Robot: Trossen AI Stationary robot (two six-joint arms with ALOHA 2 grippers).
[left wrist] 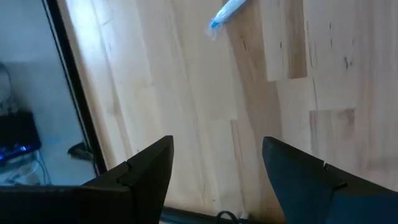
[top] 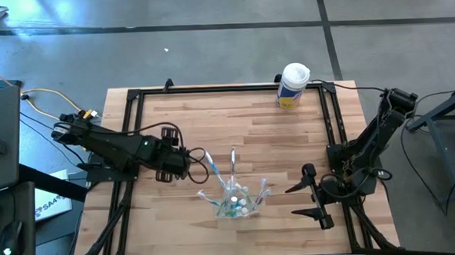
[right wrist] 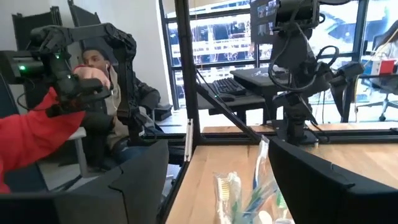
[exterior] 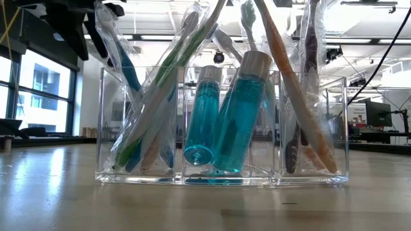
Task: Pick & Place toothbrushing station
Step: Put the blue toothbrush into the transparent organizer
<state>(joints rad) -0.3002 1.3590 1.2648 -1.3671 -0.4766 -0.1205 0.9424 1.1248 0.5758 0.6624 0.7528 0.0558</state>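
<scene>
Holder: we see the clear holder [top: 236,203] near the tabletop's [top: 235,127] front middle, toothbrushes [exterior: 154,115] and teal tubes [exterior: 239,115] inside.
Left gripper [top: 189,161]: jaws wide, empty, left of holder.
Right gripper [top: 298,200]: jaws wide, empty, right of holder.

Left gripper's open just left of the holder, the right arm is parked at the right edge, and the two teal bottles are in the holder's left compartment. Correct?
Not quite: the two teal bottles stand in the middle compartment of the clear holder, as the low view shows; the outer compartments hold wrapped toothbrushes. The rest holds: the left gripper is open left of the holder, and the right gripper waits at the right edge.
</scene>
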